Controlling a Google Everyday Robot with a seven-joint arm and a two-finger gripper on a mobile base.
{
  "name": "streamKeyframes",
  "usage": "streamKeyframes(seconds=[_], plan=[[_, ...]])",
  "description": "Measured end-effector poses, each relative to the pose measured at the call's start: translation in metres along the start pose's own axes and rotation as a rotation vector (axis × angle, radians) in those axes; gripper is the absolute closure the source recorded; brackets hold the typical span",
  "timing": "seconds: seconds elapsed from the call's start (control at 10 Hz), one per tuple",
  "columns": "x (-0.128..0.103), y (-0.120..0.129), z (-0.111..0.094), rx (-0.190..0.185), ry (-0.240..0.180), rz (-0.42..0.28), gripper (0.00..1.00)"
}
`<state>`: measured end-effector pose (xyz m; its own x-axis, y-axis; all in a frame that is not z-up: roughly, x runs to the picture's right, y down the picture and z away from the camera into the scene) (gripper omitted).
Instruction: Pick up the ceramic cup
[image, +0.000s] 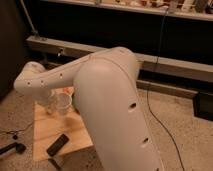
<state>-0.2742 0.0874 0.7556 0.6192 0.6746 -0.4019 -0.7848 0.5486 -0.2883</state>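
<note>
The ceramic cup (62, 104) is a small plain white cup, upright over the back part of a small wooden table (75, 131). My big white arm (100, 95) reaches from the lower right across the table and bends down at the left. The gripper (50, 101) hangs under the arm's end, right against the cup's left side, and the arm largely covers it. I cannot tell whether the cup rests on the wood or is held just above it.
A black oblong object (58, 143) lies near the table's front edge. Something orange (67, 91) shows just behind the cup. A dark cable (159, 117) trails over the speckled floor at right. A low ledge (165, 65) runs along the back wall.
</note>
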Motion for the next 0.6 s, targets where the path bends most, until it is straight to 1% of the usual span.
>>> streamKeyframes(seconds=[0.2,0.6], plan=[[-0.005,-0.003,-0.015,0.013,-0.023,0.025,1.00],[-0.003,-0.015,-0.028,0.046,-0.023,0.090,1.00]])
